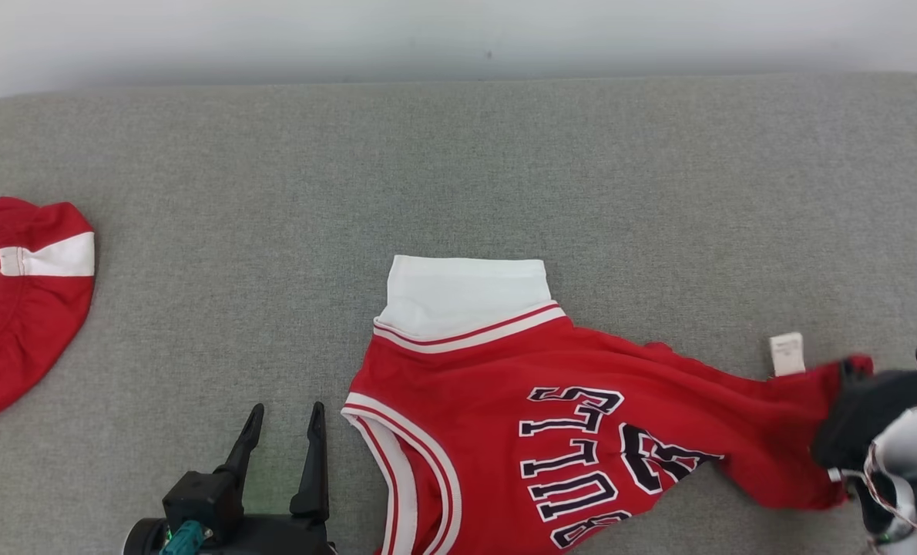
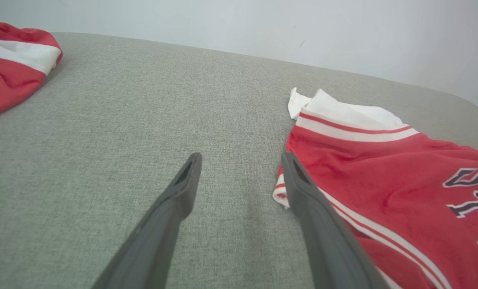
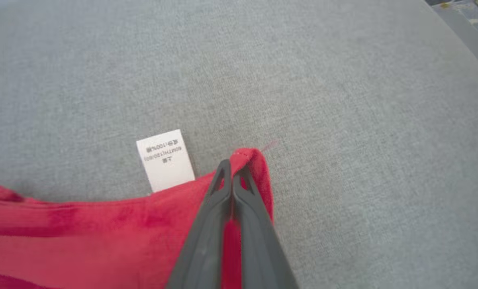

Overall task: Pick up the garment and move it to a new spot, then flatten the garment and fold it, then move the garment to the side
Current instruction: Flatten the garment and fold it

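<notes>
One red basketball jersey [image 1: 582,401] lies on the grey fabric-covered desk [image 1: 458,169], near its front edge and right of centre in the head view. Its printed side faces up, with dark lettering outlined in white. A white panel sits at its far end, beyond red and white striped trim. The cloth runs out to the robot's right into a narrow, wrinkled tail, and a small white care label [image 1: 787,354] sticks out from the far edge of that tail and rests on the desk.

The right gripper [image 3: 231,172] has its fingers pressed together on the very tip of this tail, with red fabric pinched between them, just beside the label [image 3: 165,159].

The left gripper [image 1: 285,416] hangs low over bare desk with its fingers apart and nothing between them. In the left wrist view, one finger [image 2: 303,188] overlaps the jersey's striped armhole edge [image 2: 383,180].

A second red garment [image 1: 19,308] with a white band lies well apart at the far left of the desk. A pale wall [image 1: 458,31] rises behind.
</notes>
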{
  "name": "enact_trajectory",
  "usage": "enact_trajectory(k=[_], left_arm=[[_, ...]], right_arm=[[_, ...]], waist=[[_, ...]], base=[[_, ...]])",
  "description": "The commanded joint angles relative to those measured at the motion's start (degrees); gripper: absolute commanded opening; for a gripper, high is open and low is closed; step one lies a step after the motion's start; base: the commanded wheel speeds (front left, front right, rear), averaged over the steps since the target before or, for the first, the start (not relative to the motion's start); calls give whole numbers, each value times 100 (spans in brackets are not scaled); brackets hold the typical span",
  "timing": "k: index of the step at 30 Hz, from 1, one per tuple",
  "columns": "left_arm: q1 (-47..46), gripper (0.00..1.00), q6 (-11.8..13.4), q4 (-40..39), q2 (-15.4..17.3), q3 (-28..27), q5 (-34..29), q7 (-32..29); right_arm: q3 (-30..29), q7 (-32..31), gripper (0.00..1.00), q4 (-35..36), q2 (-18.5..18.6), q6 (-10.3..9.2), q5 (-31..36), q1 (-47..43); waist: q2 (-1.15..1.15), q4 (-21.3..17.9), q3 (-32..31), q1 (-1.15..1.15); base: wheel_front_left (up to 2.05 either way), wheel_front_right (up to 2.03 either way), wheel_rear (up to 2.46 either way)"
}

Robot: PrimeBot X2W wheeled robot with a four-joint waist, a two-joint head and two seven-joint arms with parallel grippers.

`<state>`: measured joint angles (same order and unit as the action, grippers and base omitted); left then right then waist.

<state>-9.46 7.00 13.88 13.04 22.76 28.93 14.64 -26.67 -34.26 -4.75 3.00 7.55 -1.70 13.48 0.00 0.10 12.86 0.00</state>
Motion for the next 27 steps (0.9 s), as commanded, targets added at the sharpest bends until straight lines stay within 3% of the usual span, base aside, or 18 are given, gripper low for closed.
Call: enact_trajectory(k=[1, 10, 13, 27], left_arm=[[-54, 100, -10, -8, 18, -5, 68, 39], [-123, 100, -31, 53, -57, 19, 70, 42], [-125, 100, -23, 79, -99, 11, 81, 47], [-154, 100, -79, 81, -132, -50, 10, 58]], right_arm=[[114, 223, 0, 0, 28, -13, 79, 186], [999, 1696, 0, -102, 631, -14, -42, 1156], [806, 2012, 0, -215, 744, -14, 34, 1183], [-396, 1742, 0, -1467, 521, -13, 539, 1117]], waist=[[0, 28, 20, 0], [0, 234, 54, 0], [0, 350, 60, 0], [0, 558, 270, 0]], base=[[0, 0, 0], [0, 0, 0], [0, 0, 0], [0, 0, 0]])
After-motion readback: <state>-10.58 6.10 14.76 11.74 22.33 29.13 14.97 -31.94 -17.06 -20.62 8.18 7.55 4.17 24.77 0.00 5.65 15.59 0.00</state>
